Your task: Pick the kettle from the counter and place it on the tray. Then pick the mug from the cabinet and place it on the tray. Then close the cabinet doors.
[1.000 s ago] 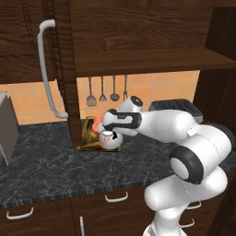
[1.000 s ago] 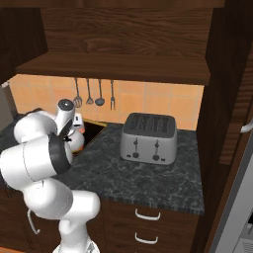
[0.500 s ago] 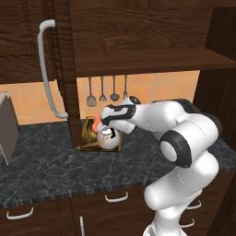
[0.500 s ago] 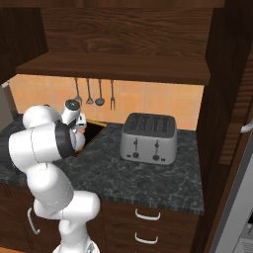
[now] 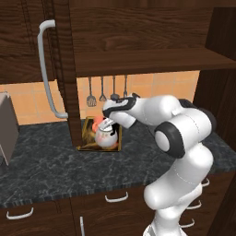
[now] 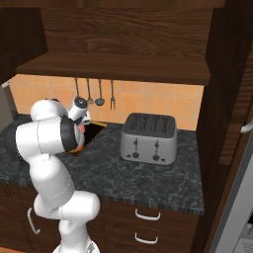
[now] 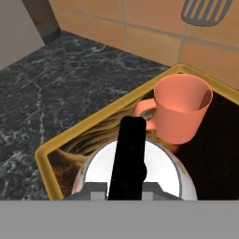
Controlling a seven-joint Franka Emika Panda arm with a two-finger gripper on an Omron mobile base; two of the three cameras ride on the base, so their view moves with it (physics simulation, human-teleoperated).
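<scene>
The kettle (image 5: 107,137) and the orange mug (image 7: 179,108) stand together on the tray (image 7: 51,154); the gripper (image 5: 108,120) hangs above them, state of jaws I cannot tell

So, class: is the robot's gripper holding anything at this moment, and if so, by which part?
It cannot be told. The gripper hangs just over the small round white kettle on the golden-rimmed tray, beside the orange-coral mug.

Orange tiled wall (image 6: 148,101), hanging utensils (image 5: 107,91), grey toaster (image 6: 149,138), dark drawers (image 5: 69,212).

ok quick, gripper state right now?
Gripper: cannot be told; it hangs over the kettle beside the mug on the tray, fingertips hidden.
</scene>
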